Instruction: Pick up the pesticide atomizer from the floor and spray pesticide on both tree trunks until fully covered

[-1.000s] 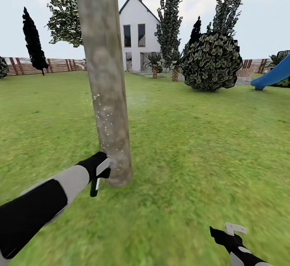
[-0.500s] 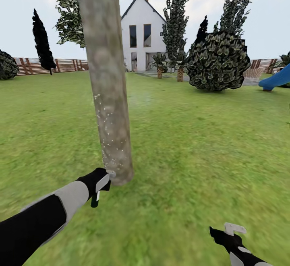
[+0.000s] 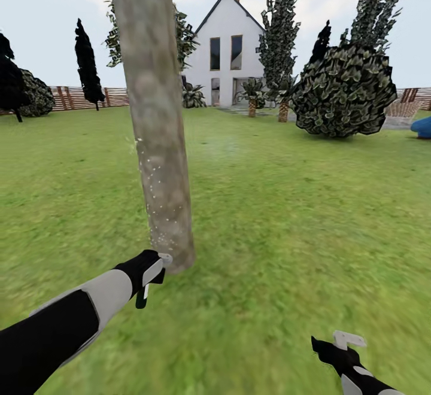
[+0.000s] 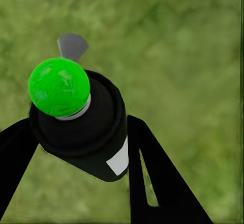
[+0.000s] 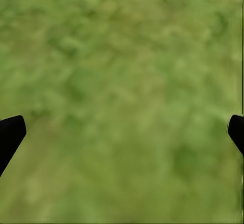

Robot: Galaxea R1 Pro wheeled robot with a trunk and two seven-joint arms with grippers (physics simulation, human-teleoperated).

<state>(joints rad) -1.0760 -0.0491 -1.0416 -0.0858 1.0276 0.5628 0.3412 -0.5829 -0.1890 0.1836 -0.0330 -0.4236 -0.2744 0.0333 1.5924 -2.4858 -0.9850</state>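
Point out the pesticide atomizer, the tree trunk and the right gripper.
pesticide atomizer [image 4: 81, 132], left wrist view, dark body below its green cap.
tree trunk [image 3: 157, 119], head view, middle of the bark.
right gripper [image 3: 349, 340], head view, pale fingertip.

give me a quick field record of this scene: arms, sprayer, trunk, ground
left gripper: shut on the atomizer, by the trunk's base
right gripper: open, holding nothing, low over grass
atomizer: dark body, green ball on top in the left wrist view
trunk: upright, grey-brown, white specks up its lower left side
ground: green lawn
background: white house, wooden fence
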